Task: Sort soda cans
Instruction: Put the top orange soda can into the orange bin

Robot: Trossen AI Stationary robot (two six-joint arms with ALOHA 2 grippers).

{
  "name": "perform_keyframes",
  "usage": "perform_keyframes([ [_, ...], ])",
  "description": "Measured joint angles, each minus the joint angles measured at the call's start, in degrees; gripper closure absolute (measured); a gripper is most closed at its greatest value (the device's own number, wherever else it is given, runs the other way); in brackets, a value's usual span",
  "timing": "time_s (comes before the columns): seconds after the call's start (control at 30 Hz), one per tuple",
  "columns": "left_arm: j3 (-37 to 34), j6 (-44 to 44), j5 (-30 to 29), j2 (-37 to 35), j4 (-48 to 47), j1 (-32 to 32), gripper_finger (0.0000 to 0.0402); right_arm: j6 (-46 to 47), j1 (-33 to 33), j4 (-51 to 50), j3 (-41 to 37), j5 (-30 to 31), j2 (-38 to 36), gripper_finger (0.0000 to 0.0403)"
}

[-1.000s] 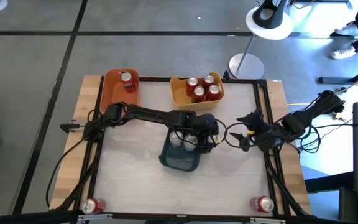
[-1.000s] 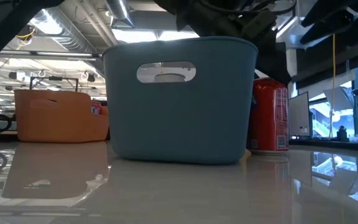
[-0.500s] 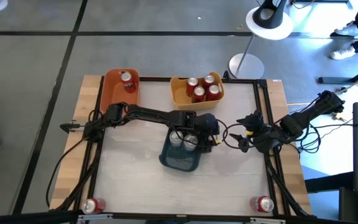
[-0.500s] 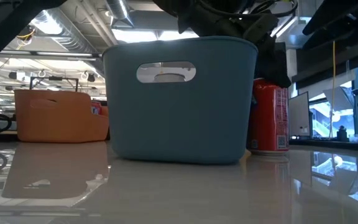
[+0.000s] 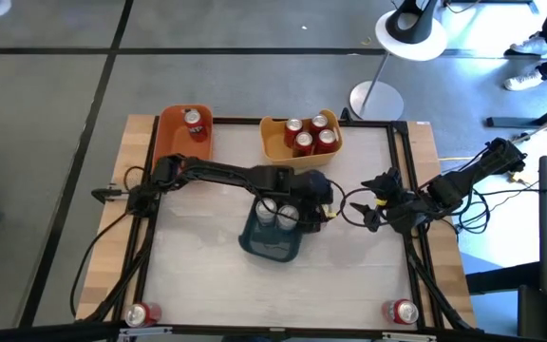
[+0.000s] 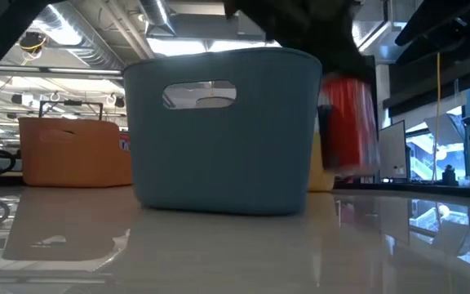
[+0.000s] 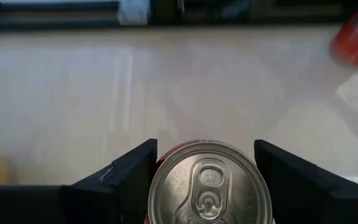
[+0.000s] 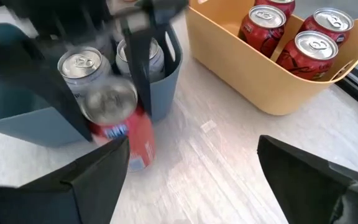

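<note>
The left gripper (image 7: pixel 204 186) clasps a red can (image 7: pixel 205 185) between its fingers at table centre, seemingly just off the surface, at three o'clock of the blue bin (image 5: pixel 272 242). The right gripper (image 5: pixel 373 204) waits wide open, farther toward three o'clock.

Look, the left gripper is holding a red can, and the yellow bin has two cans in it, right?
Not quite. The yellow bin holds four red cans, as the high view shows. The left gripper does hold a red can.
</note>
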Motion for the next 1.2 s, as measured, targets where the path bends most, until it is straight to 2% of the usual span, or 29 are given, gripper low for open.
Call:
perform_keyframes([
  [0.3,0.1,0.9,-1.5,-5.3,0.4,0.2,0.0162,0.0,0.0,0.2,0.0,0.0,0.0,0.005],
  [0.7,0.3,4.6,-9.4,-12.8,-1.3,0.3,0.0161,0.4,0.0,0.5,0.0,-0.1,0.0,0.005],
  [0.9,0.3,5.0,-15.3,-17.7,-8.7,1.2,0.0162,0.4,0.0,0.7,0.0,-0.2,0.1,0.005],
  [1.07,0.4,3.6,-21.7,-23.4,-15.8,2.3,0.0159,0.4,0.0,1.0,0.0,-3.1,0.4,0.005],
  [1.2,0.4,1.0,-25.1,-27.4,-22.4,4.3,0.0158,0.4,0.0,1.3,0.0,-3.1,0.9,0.005],
])
